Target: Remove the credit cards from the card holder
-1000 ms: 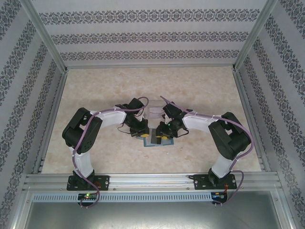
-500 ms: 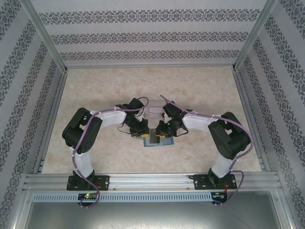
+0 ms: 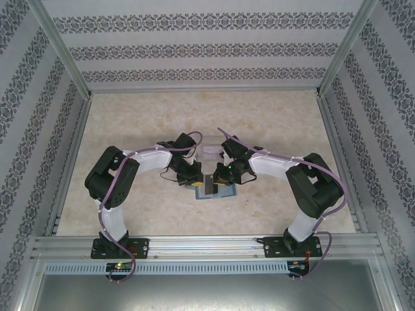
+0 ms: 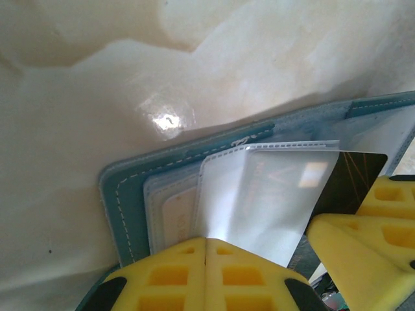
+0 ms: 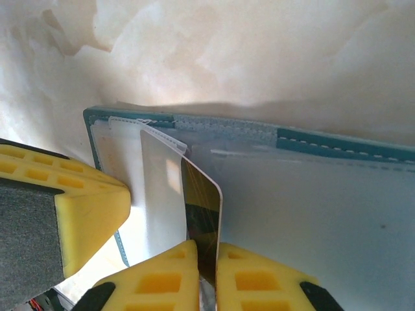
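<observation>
Both pincers clamped, wallet open between them

Our left pincer (image 4: 206,249) is squeezed shut on a clear sleeve (image 4: 259,194) of the card holder (image 3: 214,193). Our right pincer (image 5: 206,251) pinches one end of the black card (image 5: 201,207), which pokes out from behind that sleeve. The card holder lies open and flat on the desk (image 3: 194,116) between the two wrists, long axis running left to right.

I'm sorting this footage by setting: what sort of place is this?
Probably a lab robot test cell, not a home: a marble-look tabletop boxed in by an aluminium frame, patterned backdrop walls, and two robot arms bolted to the front rail.
</observation>
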Controlling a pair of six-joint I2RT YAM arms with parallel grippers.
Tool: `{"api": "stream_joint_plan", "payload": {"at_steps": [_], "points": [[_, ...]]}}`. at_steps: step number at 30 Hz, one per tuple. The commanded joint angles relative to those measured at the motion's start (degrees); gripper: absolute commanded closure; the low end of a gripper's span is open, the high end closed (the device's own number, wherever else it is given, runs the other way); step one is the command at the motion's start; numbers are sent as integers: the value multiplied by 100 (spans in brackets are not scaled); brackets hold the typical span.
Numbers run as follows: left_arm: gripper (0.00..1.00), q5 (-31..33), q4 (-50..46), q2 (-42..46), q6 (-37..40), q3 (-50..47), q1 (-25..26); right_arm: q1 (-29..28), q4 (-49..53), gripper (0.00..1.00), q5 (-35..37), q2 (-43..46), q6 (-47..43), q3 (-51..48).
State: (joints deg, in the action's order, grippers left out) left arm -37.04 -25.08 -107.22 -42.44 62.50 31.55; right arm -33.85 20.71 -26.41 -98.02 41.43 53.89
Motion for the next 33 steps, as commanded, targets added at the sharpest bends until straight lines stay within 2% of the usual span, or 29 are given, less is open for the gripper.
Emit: {"api": "stream_joint_plan", "payload": {"at_steps": [1, 14, 25, 33], "points": [[100, 371, -412, -265, 110, -26, 117, 63, 306, 89, 368, 90, -139, 26], [100, 394, -434, -236, 96, -4, 116, 161, 869, 89, 614, 367, -422, 121], [100, 404, -260, -19, 18, -88, 114, 261, 1076, 94, 720, 730, -557, 251], [92, 518, -277, 235, 10, -65, 114, 449, 1093, 97, 744, 899, -862, 436]]}}
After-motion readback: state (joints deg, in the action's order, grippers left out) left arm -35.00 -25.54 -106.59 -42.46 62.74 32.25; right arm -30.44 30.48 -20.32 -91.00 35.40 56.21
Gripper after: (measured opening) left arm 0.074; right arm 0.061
